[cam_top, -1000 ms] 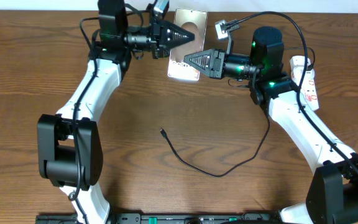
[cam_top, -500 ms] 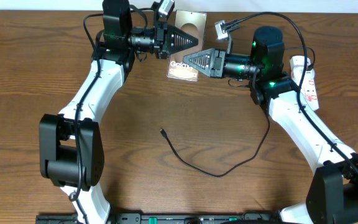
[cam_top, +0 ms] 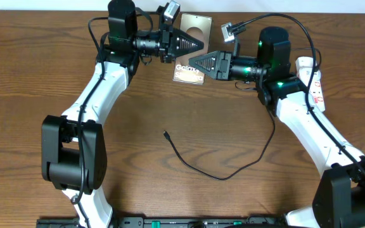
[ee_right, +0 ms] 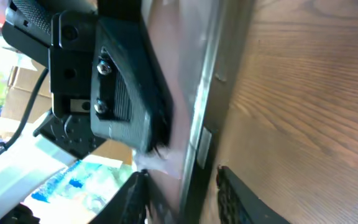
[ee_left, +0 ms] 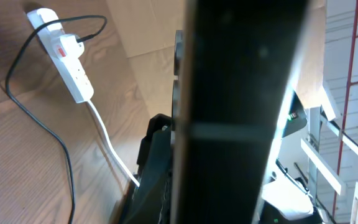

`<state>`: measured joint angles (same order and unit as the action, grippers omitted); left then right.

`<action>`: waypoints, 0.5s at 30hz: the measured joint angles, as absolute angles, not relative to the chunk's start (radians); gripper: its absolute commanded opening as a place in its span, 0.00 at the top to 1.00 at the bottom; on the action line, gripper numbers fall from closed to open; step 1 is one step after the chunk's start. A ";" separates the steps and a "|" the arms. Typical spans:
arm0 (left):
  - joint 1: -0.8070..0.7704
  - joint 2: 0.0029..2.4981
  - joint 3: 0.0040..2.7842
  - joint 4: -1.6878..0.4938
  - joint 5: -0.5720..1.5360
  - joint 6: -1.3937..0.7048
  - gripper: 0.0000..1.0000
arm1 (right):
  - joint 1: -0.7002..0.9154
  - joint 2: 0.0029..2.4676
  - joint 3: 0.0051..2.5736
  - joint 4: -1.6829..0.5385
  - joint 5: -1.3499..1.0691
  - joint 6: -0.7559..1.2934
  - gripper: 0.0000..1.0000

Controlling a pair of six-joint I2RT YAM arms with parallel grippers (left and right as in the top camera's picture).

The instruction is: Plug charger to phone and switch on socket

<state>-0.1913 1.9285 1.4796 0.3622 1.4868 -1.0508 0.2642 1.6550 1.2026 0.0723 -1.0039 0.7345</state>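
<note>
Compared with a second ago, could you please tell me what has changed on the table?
The left gripper has shut on the small light gold-brown rectangular phone, which has tilted so its white lettering now shows. The right gripper looks to be loosening its hold. The thin black charger cable and white power strip stayed put.

Phone (cam_top: 189,71): light gold-brown face, pale circle, white lettering; silvery edge in right wrist view.
Socket (cam_top: 317,85): white body, red switch marks, white cord.
Charger (cam_top: 224,178): black cable, black plug tip.
Table (cam_top: 30,63): brown, wood-grain pattern.
Arms (cam_top: 100,82): white links, black joints; green lights on right one.
</note>
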 measured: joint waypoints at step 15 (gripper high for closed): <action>-0.104 1.926 1.480 0.310 1.390 -1.149 0.93 | 0.191 1.669 1.197 -0.230 -0.802 0.562 0.53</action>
<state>-0.1040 1.9259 1.4796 0.3099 1.3895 -1.1492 0.1909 1.6691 1.1969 -0.2298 -0.8021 0.5625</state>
